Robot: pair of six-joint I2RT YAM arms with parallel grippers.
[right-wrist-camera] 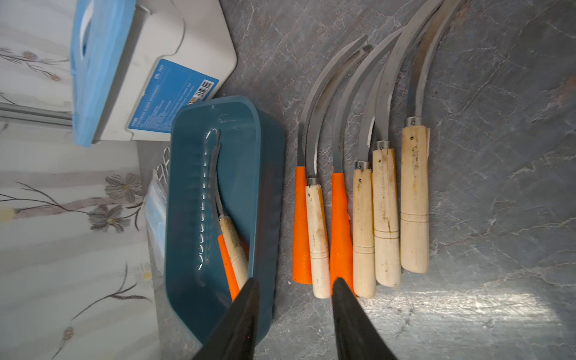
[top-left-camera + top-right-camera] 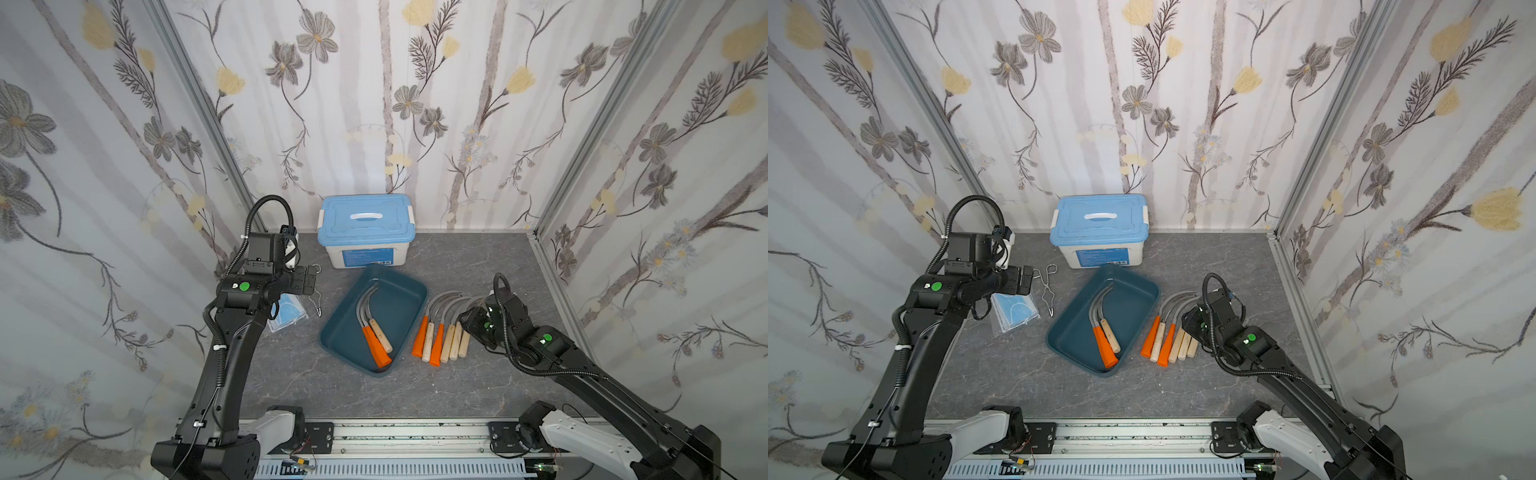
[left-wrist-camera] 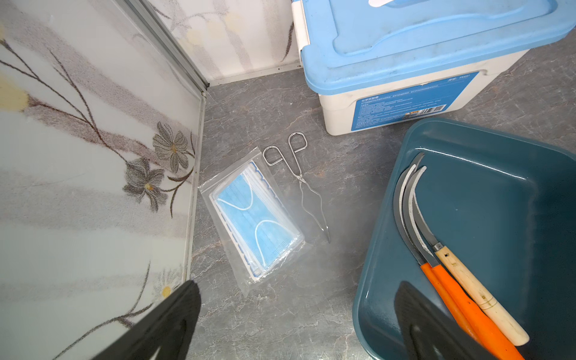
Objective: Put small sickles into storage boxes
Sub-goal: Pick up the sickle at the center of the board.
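Note:
The dark teal storage box (image 2: 399, 303) sits mid-table, and small sickles (image 2: 376, 336) with orange and wooden handles lie in it. To its right, several more small sickles (image 2: 436, 343) lie in a row on the table with their blades pointing toward the back. My right gripper (image 2: 467, 322) hovers over the right end of that row. In the right wrist view it (image 1: 296, 282) is open with nothing between its fingers, above the handle ends of the row (image 1: 363, 218) and beside the box (image 1: 237, 149). My left gripper (image 3: 297, 285) is open wide and empty, left of the box (image 3: 498, 193).
A white box with a light-blue lid (image 2: 365, 220) stands against the back wall behind the storage box. Wire tongs (image 3: 307, 187) and a bag of blue face masks (image 3: 252, 218) lie at the left under my left arm. Patterned walls close in three sides.

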